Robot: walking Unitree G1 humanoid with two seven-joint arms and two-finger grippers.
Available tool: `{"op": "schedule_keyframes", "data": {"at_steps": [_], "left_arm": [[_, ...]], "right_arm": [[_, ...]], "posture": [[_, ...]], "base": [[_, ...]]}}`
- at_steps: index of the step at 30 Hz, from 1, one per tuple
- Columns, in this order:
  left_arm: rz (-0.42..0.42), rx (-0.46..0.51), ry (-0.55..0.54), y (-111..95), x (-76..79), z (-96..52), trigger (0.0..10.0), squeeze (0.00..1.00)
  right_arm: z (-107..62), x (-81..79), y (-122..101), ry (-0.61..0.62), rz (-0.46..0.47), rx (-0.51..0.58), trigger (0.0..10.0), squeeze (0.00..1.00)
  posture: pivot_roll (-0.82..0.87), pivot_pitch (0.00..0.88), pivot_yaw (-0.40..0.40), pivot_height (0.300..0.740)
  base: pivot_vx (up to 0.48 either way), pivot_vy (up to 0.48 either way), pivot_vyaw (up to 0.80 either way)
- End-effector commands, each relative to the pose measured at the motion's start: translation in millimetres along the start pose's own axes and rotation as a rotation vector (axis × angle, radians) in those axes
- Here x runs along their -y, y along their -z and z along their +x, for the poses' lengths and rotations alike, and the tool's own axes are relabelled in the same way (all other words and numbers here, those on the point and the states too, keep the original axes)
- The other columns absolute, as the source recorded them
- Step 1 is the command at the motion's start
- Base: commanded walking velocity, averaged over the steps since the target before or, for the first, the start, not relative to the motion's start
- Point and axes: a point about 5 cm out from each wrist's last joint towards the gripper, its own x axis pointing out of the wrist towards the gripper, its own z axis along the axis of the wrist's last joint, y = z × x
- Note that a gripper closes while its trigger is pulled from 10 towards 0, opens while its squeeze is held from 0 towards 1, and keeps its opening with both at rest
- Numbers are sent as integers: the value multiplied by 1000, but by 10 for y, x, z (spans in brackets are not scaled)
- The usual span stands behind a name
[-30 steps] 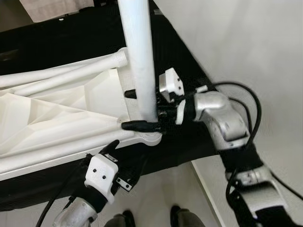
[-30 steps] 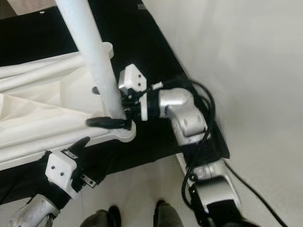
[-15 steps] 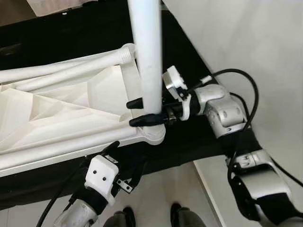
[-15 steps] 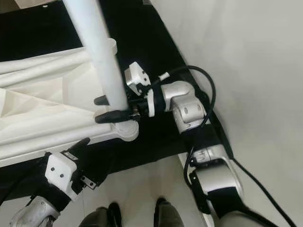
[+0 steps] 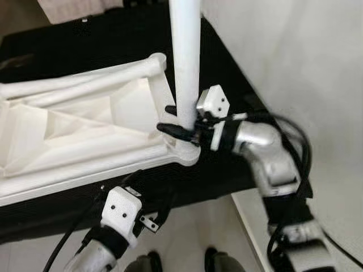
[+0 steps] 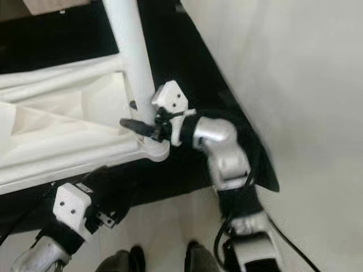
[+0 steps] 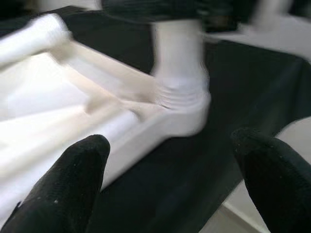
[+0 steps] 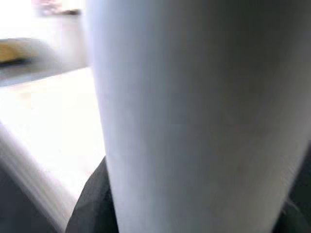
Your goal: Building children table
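Two black fingers of the right gripper (image 5: 180, 126) clasp the white leg (image 5: 186, 56) low on its shaft, just above the round corner socket (image 5: 186, 153) of the upturned tabletop (image 5: 85, 136). The top lies underside-up on a black mat (image 5: 238, 164), with its near right corner at the mat's edge. A second ago the fingers sat higher above the socket, and the leg leaned toward the far left. Now the grip is a little lower and the leg stands nearly straight in the socket, so the wrist has probably been turning it. In the left wrist view the leg's ribbed base (image 7: 181, 92) sits in the collar. That suggests the leg is threading home, though the pictures do not show whether it is fully tight. The left gripper (image 7: 177, 167) hangs near and left, below the top's near edge, fingers spread and holding nothing. Another leg (image 5: 85, 79) lies along the far side.
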Motion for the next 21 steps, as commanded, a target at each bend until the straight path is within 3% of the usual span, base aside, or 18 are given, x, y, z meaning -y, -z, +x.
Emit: {"op": "schedule_keyframes", "data": {"at_steps": [1,4,6,7,8,9,10,11,12,13,17,19,20,21], "left_arm": [[-3,-25,10,46,-6,-22,10000,0],[-4,-25,13,53,-5,-17,10000,0],[-2,-28,6,67,-21,-21,10000,0],[1,-33,-7,66,-30,-37,10000,0],[1,-33,-7,66,-30,-37,10000,0],[6,-41,-26,65,-35,-65,10000,0],[6,-41,-26,65,-35,-65,10000,0],[-2,-48,-56,48,-33,-109,10000,0],[-2,-48,-56,48,-33,-109,10000,0],[-65,-63,-96,18,29,-231,10000,0],[-84,-66,-102,7,57,-269,10000,0],[-105,-58,-131,-3,79,-287,10000,0],[-107,-53,-144,-8,78,-284,10000,0],[-107,-53,-144,-8,78,-284,10000,0]], "right_arm": [[-89,-146,517,86,94,-309,0,0],[-54,-206,515,70,103,-300,0,0],[96,-159,489,35,105,-277,0,0],[134,-112,470,38,103,-270,1647,0],[134,-112,470,38,103,-270,1647,0],[157,-44,454,52,98,-268,8784,0],[157,-44,454,52,98,-268,8784,0],[155,5,407,65,102,-251,10000,0],[155,5,407,65,102,-251,10000,0],[158,135,291,-67,122,-160,10000,1000],[146,171,236,-113,127,-127,10000,1000],[101,296,85,-284,87,-58,10000,1000],[71,380,27,-375,46,-46,10000,90],[71,380,27,-375,46,-46,10000,90]], "posture": [[2,323,59,740],[3,319,58,740],[12,298,41,740],[12,298,41,740],[12,298,41,740],[12,293,38,740],[12,293,38,740],[8,293,38,740],[8,293,38,740],[8,291,35,740],[8,291,35,740],[10,291,20,740],[9,294,17,740],[9,294,17,740]], "base": [[0,0,0],[0,0,0],[0,0,0],[0,0,0],[0,0,0],[0,0,0],[0,0,0],[0,0,0],[0,0,0],[0,0,0],[0,0,0],[0,0,0],[0,0,0],[0,0,0]]}}
